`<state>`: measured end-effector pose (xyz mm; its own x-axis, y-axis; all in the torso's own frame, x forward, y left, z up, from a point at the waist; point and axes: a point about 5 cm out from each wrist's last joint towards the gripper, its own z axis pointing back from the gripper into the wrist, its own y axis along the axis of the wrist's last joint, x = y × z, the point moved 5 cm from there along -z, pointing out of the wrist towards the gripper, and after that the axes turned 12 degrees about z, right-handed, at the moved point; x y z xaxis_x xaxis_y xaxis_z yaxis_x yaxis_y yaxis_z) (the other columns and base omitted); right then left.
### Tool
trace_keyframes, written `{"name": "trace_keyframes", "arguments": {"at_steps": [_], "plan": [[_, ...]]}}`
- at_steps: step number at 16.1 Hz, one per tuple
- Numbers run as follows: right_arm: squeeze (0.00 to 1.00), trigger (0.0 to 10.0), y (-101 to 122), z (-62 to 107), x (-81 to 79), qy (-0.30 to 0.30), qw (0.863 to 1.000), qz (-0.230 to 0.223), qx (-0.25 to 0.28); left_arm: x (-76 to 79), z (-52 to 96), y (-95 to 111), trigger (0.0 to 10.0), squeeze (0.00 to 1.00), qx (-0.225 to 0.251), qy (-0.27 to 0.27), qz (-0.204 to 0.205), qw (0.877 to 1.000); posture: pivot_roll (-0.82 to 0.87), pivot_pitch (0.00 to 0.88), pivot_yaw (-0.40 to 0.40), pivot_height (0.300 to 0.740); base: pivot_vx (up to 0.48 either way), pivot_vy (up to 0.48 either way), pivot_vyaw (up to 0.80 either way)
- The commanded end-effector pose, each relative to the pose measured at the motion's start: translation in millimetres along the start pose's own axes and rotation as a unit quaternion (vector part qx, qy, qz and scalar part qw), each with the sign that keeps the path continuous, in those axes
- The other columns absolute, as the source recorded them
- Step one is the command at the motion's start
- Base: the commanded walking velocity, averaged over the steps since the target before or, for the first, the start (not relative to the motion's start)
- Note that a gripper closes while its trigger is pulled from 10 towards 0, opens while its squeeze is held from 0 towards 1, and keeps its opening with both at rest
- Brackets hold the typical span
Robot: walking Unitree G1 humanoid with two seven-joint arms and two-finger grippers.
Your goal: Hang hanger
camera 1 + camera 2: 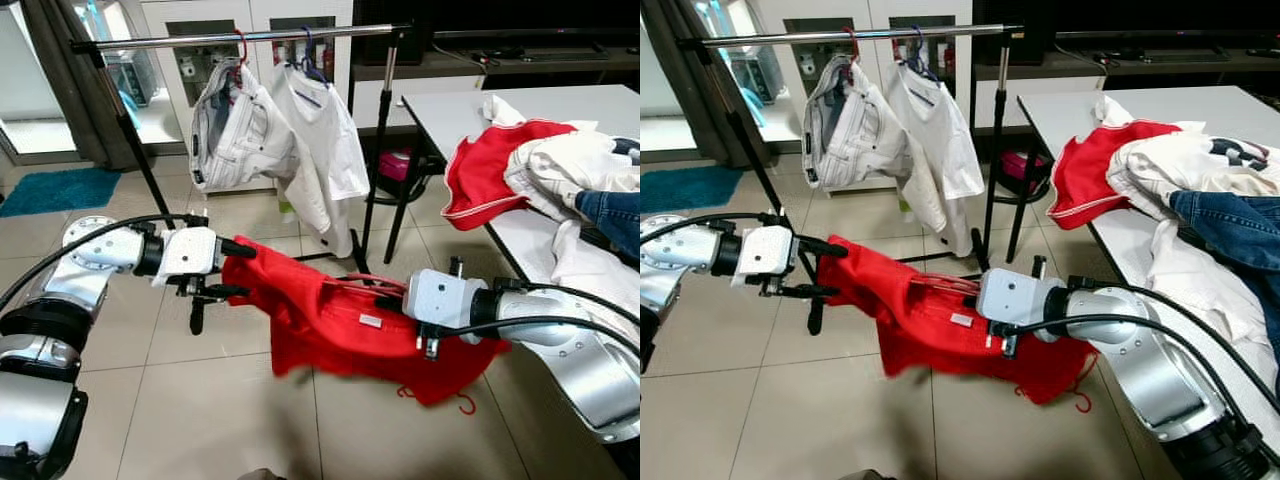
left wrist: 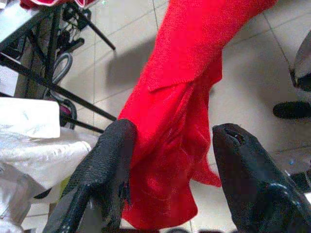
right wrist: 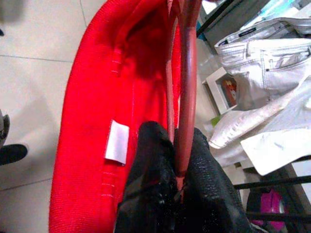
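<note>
Your right gripper [image 3: 177, 187] clamps red hanger [image 3: 187, 87] inside red shirt [image 1: 330, 320], carrying both. Left gripper [image 2: 170, 160] fingers spread, cloth between them, not pinched: likely just steadying shirt. Garment hangs low between arms, well below rail [image 1: 240, 38]; lift needed.

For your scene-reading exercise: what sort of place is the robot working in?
Probably a living room used for laundry in a home: a clothes rail with hung white garments, a table piled with clothes, tiled floor.
</note>
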<state>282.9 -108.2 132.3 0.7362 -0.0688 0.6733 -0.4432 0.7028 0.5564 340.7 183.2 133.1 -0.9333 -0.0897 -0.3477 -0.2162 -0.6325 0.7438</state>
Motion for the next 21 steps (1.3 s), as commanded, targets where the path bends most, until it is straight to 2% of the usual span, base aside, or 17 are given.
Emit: {"name": "trace_keyframes", "arguments": {"at_steps": [1,2,5,7,21], "plan": [[0.00,10.0,7,-0.3,7.8,-0.013,1.000,0.016,0.011,-3.5,2.5,0,10.0,0.00,-0.008,0.005,-0.006,1.000,-0.16,0.000,0.082,0.740,0.000,0.000,0.00],[0.00,10.0,8,-1.8,6.1,-0.011,1.000,0.019,0.011,-4.6,-3.4,0,10.0,0.00,-0.002,0.016,-0.010,1.000,-0.16,0.000,0.085,0.740,0.000,0.000,0.00],[0.00,10.0,7,-1.9,4.5,-0.009,1.000,0.022,0.010,-8.3,-5.9,4,9.9,0.00,0.009,0.025,-0.010,1.000,-0.16,0.000,0.086,0.740,0.000,0.000,0.00],[0.00,10.0,8,-2.4,4.7,-0.009,1.000,0.023,0.010,-10.4,-5.4,6,0.0,0.00,0.012,0.028,-0.007,1.000,-0.16,0.000,0.093,0.740,0.000,0.000,0.00],[0.00,10.0,8,-3.2,7.3,-0.012,1.000,0.026,0.013,-8.1,-9.5,2,0.0,0.00,0.017,0.027,0.008,0.999,-0.17,0.000,0.086,0.740,0.000,0.000,0.00]]}}
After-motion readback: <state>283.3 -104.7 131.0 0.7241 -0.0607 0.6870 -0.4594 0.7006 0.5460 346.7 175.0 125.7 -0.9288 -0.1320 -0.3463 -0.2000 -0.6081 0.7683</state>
